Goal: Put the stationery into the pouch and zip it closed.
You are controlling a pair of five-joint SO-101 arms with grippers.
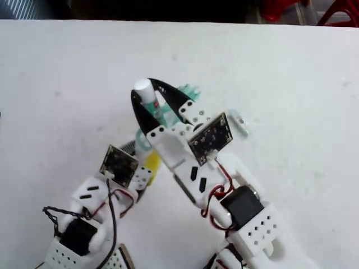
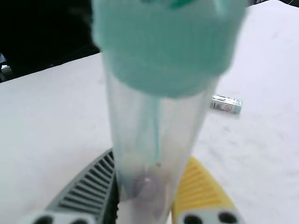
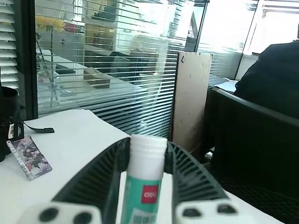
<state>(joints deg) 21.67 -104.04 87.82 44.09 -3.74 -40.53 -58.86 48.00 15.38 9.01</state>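
Clamped in the left pincer [image 2: 150, 156], a clear teal-edged pouch [image 2: 154, 121] is held mid-frame. A glue stick [image 3: 144, 186], gripped by the right pincer [image 3: 147, 144], is not yet inserted; a small block [image 2: 225, 103] lies on the desk [image 2: 51, 130].

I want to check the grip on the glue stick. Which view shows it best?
The right wrist view: the glue stick sits close up, clamped in the right gripper. The high view gives its white cap and part of its label from above. The left wrist view faces the pouch.
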